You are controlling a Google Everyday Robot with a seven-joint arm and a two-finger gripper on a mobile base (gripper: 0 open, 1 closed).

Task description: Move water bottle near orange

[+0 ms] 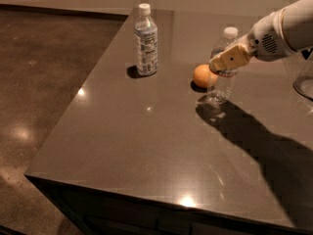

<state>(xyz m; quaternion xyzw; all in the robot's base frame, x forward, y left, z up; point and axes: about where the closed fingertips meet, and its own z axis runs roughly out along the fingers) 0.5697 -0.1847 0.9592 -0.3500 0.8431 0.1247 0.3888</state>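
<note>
The water bottle (222, 84) is clear ribbed plastic with a white cap. It stands upright on the dark table (146, 146), right beside the orange (203, 76), which lies just to its left and touches it or nearly does. My gripper (230, 58) reaches in from the right on a white arm. Its tan fingers (234, 57) are opening around the bottle's upper body at the label band. The bottle's base is at or just above the tabletop, right by its shadow.
A second bottle (146, 40) with a large white-and-blue label stands at the back left of the table. A glass object (305, 80) sits at the right edge of the view. The table's left and front edges drop to a brown floor.
</note>
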